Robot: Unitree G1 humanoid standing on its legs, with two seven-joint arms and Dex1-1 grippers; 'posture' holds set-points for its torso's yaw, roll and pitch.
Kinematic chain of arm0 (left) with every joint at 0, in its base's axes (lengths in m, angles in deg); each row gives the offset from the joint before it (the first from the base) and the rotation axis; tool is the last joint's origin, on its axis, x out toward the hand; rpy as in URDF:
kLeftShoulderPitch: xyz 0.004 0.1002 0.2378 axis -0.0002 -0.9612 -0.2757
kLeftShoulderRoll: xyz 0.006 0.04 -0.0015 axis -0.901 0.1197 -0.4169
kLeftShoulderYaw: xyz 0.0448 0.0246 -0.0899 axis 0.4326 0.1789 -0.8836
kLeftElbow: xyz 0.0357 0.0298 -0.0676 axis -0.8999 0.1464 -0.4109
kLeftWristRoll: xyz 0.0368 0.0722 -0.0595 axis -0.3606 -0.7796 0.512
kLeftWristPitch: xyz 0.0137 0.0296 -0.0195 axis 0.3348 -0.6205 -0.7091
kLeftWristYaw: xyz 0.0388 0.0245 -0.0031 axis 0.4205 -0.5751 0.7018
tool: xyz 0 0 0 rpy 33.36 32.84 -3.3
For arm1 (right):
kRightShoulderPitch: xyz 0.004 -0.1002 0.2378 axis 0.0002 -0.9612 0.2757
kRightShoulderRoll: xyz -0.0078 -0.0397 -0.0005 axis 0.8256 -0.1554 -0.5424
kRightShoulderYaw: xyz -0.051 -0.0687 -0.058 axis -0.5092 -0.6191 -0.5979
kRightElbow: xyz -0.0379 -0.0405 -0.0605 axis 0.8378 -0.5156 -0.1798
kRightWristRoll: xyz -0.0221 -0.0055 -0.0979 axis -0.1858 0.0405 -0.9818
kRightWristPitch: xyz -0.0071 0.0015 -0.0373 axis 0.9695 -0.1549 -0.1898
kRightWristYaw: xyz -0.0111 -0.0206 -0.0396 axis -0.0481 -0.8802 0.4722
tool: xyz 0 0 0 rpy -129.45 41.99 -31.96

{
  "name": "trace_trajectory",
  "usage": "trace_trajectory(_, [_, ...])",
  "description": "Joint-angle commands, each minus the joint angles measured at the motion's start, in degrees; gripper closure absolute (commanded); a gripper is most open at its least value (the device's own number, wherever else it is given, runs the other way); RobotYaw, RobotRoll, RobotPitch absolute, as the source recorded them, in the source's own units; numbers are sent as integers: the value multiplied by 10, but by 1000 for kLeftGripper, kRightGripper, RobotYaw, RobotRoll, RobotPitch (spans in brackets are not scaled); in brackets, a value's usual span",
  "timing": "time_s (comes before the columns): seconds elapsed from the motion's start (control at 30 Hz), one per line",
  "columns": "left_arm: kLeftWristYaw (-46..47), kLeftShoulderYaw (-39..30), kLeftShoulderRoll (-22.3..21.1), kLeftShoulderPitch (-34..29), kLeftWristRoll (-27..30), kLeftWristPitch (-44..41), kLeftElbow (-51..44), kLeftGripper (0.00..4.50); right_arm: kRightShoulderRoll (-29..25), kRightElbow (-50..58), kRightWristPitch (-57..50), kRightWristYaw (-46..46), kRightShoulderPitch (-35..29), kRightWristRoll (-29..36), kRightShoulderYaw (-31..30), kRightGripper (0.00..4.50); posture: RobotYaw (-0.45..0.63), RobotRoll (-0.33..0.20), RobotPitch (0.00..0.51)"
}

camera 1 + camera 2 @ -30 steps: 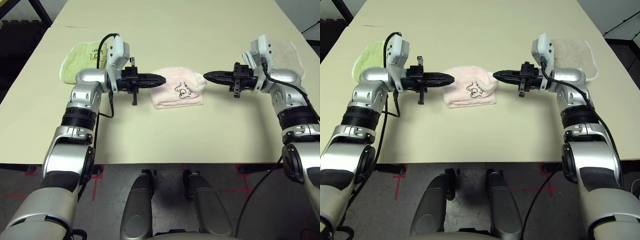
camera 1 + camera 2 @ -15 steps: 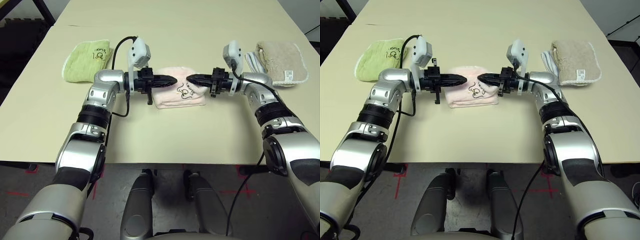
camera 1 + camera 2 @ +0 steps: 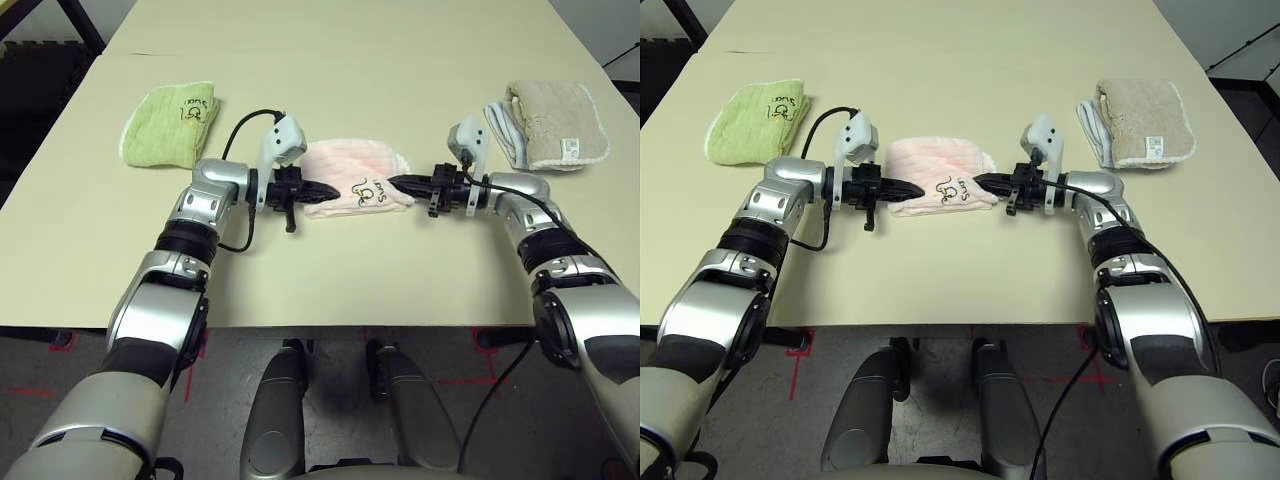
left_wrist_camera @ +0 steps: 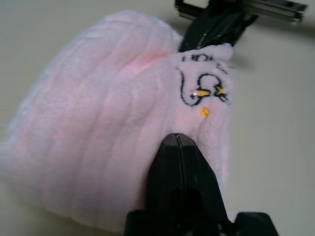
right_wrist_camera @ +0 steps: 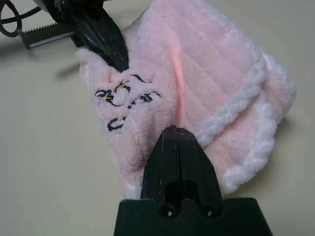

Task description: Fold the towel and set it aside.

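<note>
The pink towel (image 3: 352, 178) lies folded into a small bundle near the middle of the bench (image 3: 330, 270), its embroidered figure up and toward the robot, white trim showing along the right end. A green towel (image 3: 170, 122) lies well to its left and a beige towel (image 3: 550, 124) well to its right, both already folded.

The left gripper (image 3: 322, 189) is clenched, its closed tips pressed onto the towel's left end. The right gripper (image 3: 395, 183) is clenched too, tips on the right end by the lettering. In both wrist views the fingers meet with no cloth seen between them, so neither looks to be grasping the towel; they seem to rest on top of it, pressing it down.

The fold appears done, so what is left is likely setting the bundle aside. To do that well, both grippers should stay low and level on the towel and press down evenly, so the bundle slides as one piece. Uneven pressure could roll the top layer open or skew it. If a lift is meant, the fingers need to open and take in all layers at each end first.
</note>
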Motion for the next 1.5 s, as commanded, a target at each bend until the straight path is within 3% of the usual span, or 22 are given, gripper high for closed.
trace_trajectory(0.03, [16,-2,-4,12,-23,18,47,4466,4,9,-14,5,-21,-10,-13,4500,80,0,240])
trace_trajectory(0.5, [-39,-9,-28,57,-37,51,104,4466,-10,80,-62,-11,-52,1,-22,4500,78,0,236])
trace_trajectory(0.8, [-124,-69,-31,86,41,-34,11,4466,-43,85,-92,-14,43,70,43,4500,81,0,232])
trace_trajectory(1.13, [32,-65,4,80,-10,-17,55,4466,40,-24,-14,130,96,4,20,4500,97,0,227])
trace_trajectory(1.5, [149,-59,40,64,-53,15,127,4466,60,-114,-2,219,98,-49,7,4500,95,0,224])
